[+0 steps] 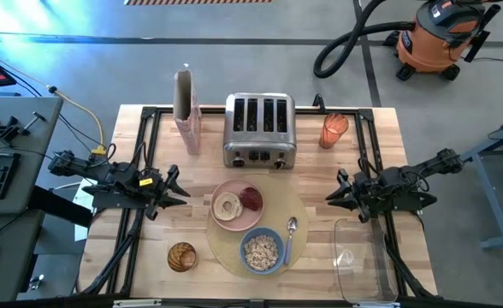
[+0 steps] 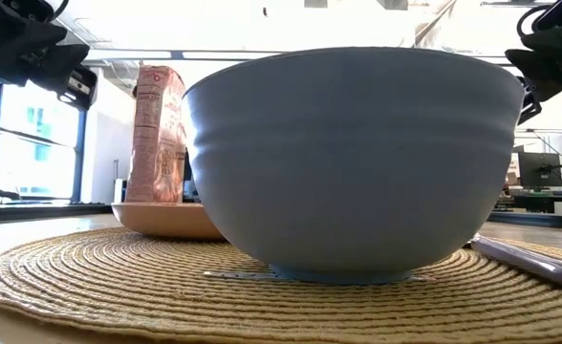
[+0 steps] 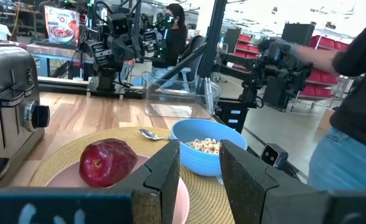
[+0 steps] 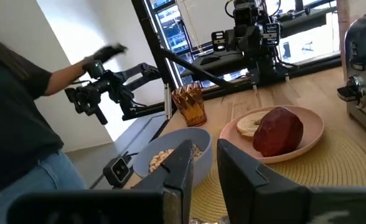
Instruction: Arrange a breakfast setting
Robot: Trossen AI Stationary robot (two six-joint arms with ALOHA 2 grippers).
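Observation:
The round tan placemat (image 1: 296,208) lies at the table's front centre. On it rest the pink plate (image 1: 233,224) with the bagel half (image 1: 227,206) and the red fruit (image 1: 251,198), the blue bowl (image 1: 261,251) of cereal (image 3: 201,145), and the small metal spoon (image 1: 290,235) to the bowl's right. In the low view the bowl (image 2: 353,158) fills the picture. My left gripper (image 1: 179,190) is open and empty, left of the plate. My right gripper (image 1: 333,195) is open and empty, right of the placemat. Both also show in their wrist views, left (image 3: 200,174) and right (image 4: 205,168).
The steel toaster (image 1: 260,130) stands behind the placemat, a cereal box (image 1: 186,111) to its left and the orange cup (image 1: 334,130) to its right. An amber glass (image 1: 181,256) stands front left, a clear container (image 1: 363,261) front right. A person (image 3: 351,124) stands beside the table.

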